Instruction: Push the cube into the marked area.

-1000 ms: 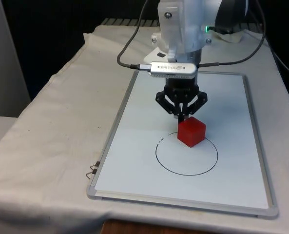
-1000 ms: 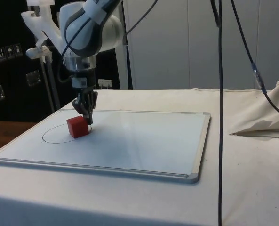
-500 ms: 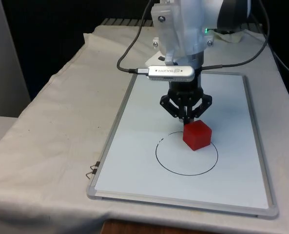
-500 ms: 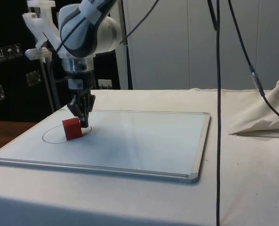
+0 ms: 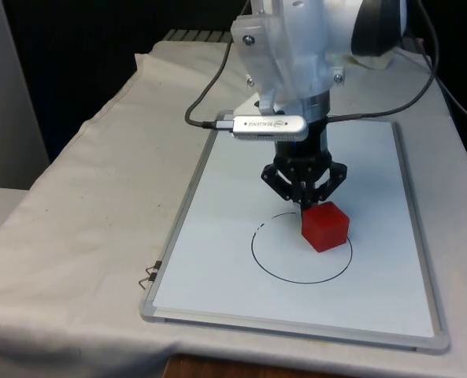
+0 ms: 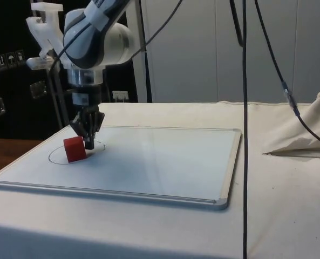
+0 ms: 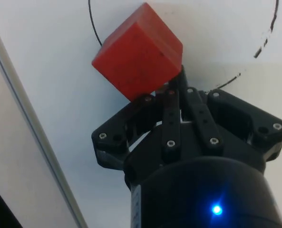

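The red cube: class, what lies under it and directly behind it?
The red cube rests on the whiteboard, over the right edge of the drawn circle; the line beneath it is covered. Behind it, the gripper touches its back face with fingers closed together.

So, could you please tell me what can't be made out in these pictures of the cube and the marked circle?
- Front view: the red cube hides part of the circle line at the front view's right.
- Side view: the cube and gripper cover the circle's middle, so how far inside the cube sits is unclear.
- Wrist view: the cube hides its own contact with the gripper; the picture's edge cuts off the circle.
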Robot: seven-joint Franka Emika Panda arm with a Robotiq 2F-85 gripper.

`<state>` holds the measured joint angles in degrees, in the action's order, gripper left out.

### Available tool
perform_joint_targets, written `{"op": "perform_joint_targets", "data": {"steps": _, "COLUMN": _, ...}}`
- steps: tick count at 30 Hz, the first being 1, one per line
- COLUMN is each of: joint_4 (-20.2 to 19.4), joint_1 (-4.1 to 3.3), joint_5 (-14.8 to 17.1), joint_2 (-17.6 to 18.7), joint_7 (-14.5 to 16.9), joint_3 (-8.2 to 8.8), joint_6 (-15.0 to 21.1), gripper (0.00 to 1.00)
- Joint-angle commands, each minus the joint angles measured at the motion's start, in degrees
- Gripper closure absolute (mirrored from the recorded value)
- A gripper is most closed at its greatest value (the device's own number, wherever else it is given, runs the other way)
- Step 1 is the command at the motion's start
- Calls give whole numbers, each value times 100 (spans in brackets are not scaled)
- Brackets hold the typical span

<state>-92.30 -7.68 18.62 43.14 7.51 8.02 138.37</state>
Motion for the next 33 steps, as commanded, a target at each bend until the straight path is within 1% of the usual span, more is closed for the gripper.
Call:
{"op": "perform_joint_targets", "data": {"steps": 1, "joint_4": 80, "joint_1": 11, "joint_5": 40, "joint_2": 52, "joint_7": -40, "joint_3": -17, "joint_6": -11, "gripper": 100}}
{"op": "perform_joint_targets", "data": {"steps": 5, "joint_4": 206, "joint_1": 6, "joint_5": 52, "joint_2": 126, "joint_7": -160, "joint_3": -11, "joint_6": 6, "gripper": 100}}
{"op": "perform_joint_targets", "data": {"steps": 6, "joint_4": 223, "joint_1": 23, "joint_5": 40, "joint_2": 120, "joint_7": -172, "joint_3": -6, "joint_6": -11, "gripper": 100}}
{"op": "perform_joint_targets", "data": {"steps": 7, "joint_4": 201, "joint_1": 0, "joint_5": 17, "joint_2": 109, "joint_7": -160, "joint_3": 6, "joint_6": 0, "gripper": 100}}
{"op": "perform_joint_targets", "data": {"steps": 8, "joint_4": 241, "joint_1": 34, "joint_5": 34, "joint_2": 120, "joint_7": -178, "joint_3": 11, "joint_6": -40, "gripper": 100}}
{"op": "perform_joint_targets", "data": {"steps": 9, "joint_4": 252, "joint_1": 40, "joint_5": 29, "joint_2": 115, "joint_7": -183, "joint_3": 29, "joint_6": -57, "gripper": 100}}
{"op": "perform_joint_targets", "data": {"steps": 12, "joint_4": 275, "joint_1": 34, "joint_5": 0, "joint_2": 97, "joint_7": -201, "joint_3": 115, "joint_6": -132, "gripper": 100}}
{"op": "perform_joint_targets", "data": {"steps": 13, "joint_4": 304, "joint_1": 23, "joint_5": -17, "joint_2": 86, "joint_7": -206, "joint_3": 183, "joint_6": -206, "gripper": 100}}
{"op": "perform_joint_targets", "data": {"steps": 16, "joint_4": 350, "joint_1": 11, "joint_5": -46, "joint_2": 86, "joint_7": -206, "joint_3": 281, "joint_6": -309, "gripper": 100}}
{"op": "perform_joint_targets", "data": {"steps": 17, "joint_4": 344, "joint_1": 17, "joint_5": 0, "joint_2": 103, "joint_7": -178, "joint_3": 241, "joint_6": -235, "gripper": 100}}
{"op": "perform_joint_targets", "data": {"steps": 18, "joint_4": 367, "joint_1": 6, "joint_5": -57, "joint_2": 80, "joint_7": -206, "joint_3": 309, "joint_6": -344, "gripper": 100}}
{"op": "perform_joint_targets", "data": {"steps": 20, "joint_4": 395, "joint_1": -6, "joint_5": -86, "joint_2": 63, "joint_7": -223, "joint_3": 395, "joint_6": -424, "gripper": 100}}
{"op": "perform_joint_targets", "data": {"steps": 22, "joint_4": 390, "joint_1": -23, "joint_5": -86, "joint_2": -6, "joint_7": -241, "joint_3": 430, "joint_6": -481, "gripper": 100}}
{"op": "perform_joint_targets", "data": {"steps": 24, "joint_4": 384, "joint_1": -29, "joint_5": -80, "joint_2": -74, "joint_7": -258, "joint_3": 441, "joint_6": -533, "gripper": 100}}
{"op": "perform_joint_targets", "data": {"steps": 25, "joint_4": 418, "joint_1": 6, "joint_5": -40, "joint_2": 6, "joint_7": -195, "joint_3": 401, "joint_6": -458, "gripper": 100}}
{"op": "perform_joint_targets", "data": {"steps": 26, "joint_4": 384, "joint_1": -23, "joint_5": -74, "joint_2": -103, "joint_7": -264, "joint_3": 435, "joint_6": -550, "gripper": 100}}
{"op": "perform_joint_targets", "data": {"steps": 28, "joint_4": 384, "joint_1": -11, "joint_5": -52, "joint_2": -189, "joint_7": -264, "joint_3": 424, "joint_6": -613, "gripper": 100}}
{"op": "perform_joint_targets", "data": {"steps": 32, "joint_4": 390, "joint_1": -17, "joint_5": -63, "joint_2": -321, "joint_7": -258, "joint_3": 424, "joint_6": -739, "gripper": 100}}
{"op": "perform_joint_targets", "data": {"steps": 33, "joint_4": 407, "joint_1": 0, "joint_5": -40, "joint_2": -281, "joint_7": -223, "joint_3": 407, "joint_6": -693, "gripper": 100}}
